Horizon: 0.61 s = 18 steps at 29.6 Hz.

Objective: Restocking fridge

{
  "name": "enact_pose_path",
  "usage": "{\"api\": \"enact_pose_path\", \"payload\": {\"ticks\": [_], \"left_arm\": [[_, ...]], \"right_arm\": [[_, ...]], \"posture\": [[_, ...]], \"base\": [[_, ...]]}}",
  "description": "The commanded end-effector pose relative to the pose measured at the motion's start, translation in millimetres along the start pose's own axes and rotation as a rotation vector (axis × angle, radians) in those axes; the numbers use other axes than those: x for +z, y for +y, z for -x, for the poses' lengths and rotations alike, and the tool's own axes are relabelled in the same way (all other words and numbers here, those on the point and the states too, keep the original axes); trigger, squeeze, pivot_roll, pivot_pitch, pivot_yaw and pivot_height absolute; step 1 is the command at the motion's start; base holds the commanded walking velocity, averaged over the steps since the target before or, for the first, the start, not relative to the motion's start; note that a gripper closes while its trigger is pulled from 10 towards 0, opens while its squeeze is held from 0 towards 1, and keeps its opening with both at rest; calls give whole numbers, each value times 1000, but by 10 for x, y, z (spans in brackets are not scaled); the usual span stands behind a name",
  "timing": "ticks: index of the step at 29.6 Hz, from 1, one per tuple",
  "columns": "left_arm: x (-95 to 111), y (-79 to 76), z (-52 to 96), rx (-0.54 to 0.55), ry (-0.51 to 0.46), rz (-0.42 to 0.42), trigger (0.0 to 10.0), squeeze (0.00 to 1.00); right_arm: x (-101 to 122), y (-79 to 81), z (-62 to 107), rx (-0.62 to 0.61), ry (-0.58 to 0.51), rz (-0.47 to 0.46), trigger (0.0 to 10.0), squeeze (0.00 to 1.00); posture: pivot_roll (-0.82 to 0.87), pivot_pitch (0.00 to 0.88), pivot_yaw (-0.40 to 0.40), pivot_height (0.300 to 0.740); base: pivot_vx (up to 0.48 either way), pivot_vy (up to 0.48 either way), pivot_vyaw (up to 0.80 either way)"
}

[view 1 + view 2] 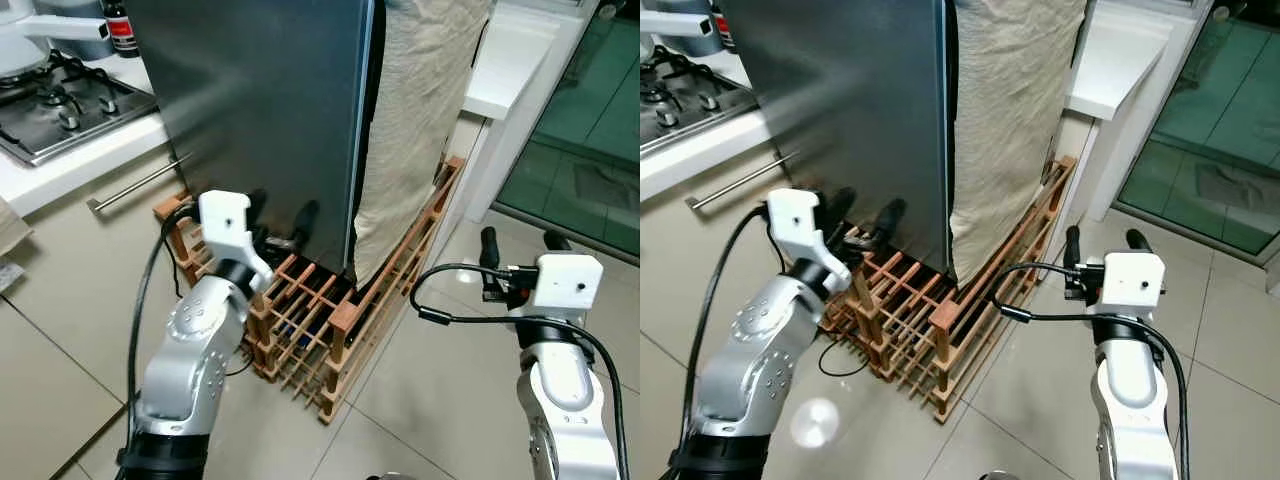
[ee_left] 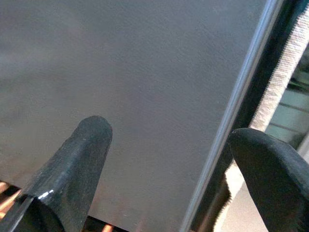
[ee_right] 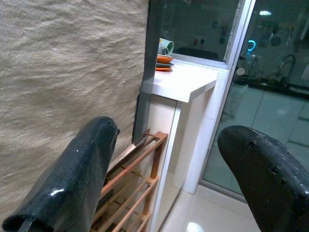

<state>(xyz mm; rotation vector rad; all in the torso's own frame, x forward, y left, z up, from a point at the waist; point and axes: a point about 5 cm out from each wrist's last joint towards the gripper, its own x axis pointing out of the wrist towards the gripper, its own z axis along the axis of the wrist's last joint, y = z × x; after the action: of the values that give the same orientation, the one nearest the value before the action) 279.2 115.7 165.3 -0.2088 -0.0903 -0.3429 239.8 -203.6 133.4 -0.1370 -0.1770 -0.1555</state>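
Currently, in the left eye view, the fridge (image 1: 270,110) stands shut on a wooden rack (image 1: 330,330) laid on the tiled floor (image 1: 60,330). My left end effector (image 1: 282,217) is released, both fingers spread and raised close to the lower front of the fridge door. A beige cloth (image 1: 420,110) hangs down the side of the fridge. A gas hob (image 1: 60,110) sits on the counter (image 1: 60,170) on the far side of the fridge from the cloth.

In the right eye view, my right end effector (image 1: 1105,240) is released and holds nothing; it hovers beyond the cloth side of the fridge, near the rack's end.

In the left wrist view, two black fingers (image 2: 77,164) frame the grey door face and its edge.

In the right wrist view, the spread fingers (image 3: 82,169) frame the cloth and a white ledge (image 3: 186,82) beside the fridge.
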Motion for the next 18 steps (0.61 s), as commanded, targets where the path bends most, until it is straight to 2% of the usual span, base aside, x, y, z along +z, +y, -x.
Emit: {"api": "enact_pose_path", "payload": {"ticks": [1, 8, 18], "left_arm": [[21, -50, 9, -7, -11, -5, 10000, 0], [-19, -61, -23, -25, 17, -22, 10000, 0], [-55, -25, 3, 0, 27, -20, 10000, 0]], "right_arm": [[60, -16, -8, -15, -30, -10, 10000, 59], [46, 40, -45, 7, -26, -6, 10000, 59], [49, 51, -53, 9, -27, -14, 10000, 59]], "posture": [[-124, 0, 18, 740], [-122, 0, 16, 740], [-122, 0, 16, 740]], "base": [[0, 0, 0], [0, 0, 0], [0, 0, 0]]}}
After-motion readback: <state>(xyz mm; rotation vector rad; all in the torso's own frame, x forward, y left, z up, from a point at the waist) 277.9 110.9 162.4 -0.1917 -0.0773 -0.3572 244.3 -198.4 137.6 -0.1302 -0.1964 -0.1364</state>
